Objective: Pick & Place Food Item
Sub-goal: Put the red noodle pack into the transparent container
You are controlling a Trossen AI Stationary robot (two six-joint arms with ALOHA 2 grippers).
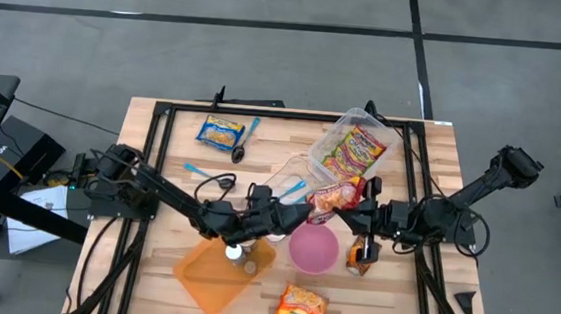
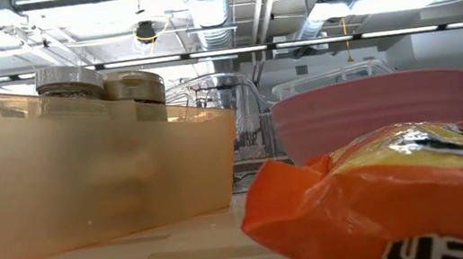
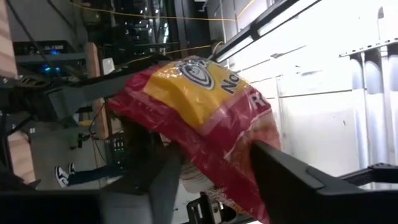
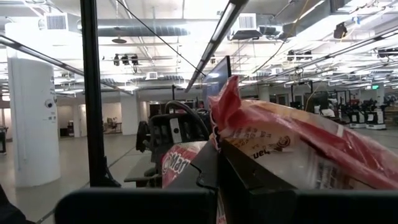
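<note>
A red and yellow noodle packet (image 1: pixel 330 195) hangs above the table's middle, between my two grippers. My left gripper (image 1: pixel 304 211) comes at it from the table's left, and the packet (image 3: pixel 205 106) fills the gap between its fingers. My right gripper (image 1: pixel 348 211) comes from the right and is shut on the packet's other end (image 4: pixel 280 143). Under them stands a pink bowl (image 1: pixel 313 248). Neither gripper shows in the low view. My left gripper has the packet's one end between its two fingers (image 3: pixel 286 174), which meet its red film (image 3: pixel 249 162) on both sides. The fingers reach slanting upward from the table's left. The packet is clear of the table. My right gripper pinches the packet's crimped edge (image 4: pixel 225 118) between its shut fingers (image 4: pixel 249 180), reaching slanting upward from the table's right. The crumpled film stands up past the fingertips, lifted clear.
A clear tub (image 1: pixel 357 143) with another noodle packet stands at the far right. An orange tray (image 1: pixel 221 271) with jars sits near left, an orange packet (image 1: pixel 301 309) at the near edge, a yellow packet (image 1: pixel 220 130) and blue spoons at the far left, and a small orange packet beside the bowl.
</note>
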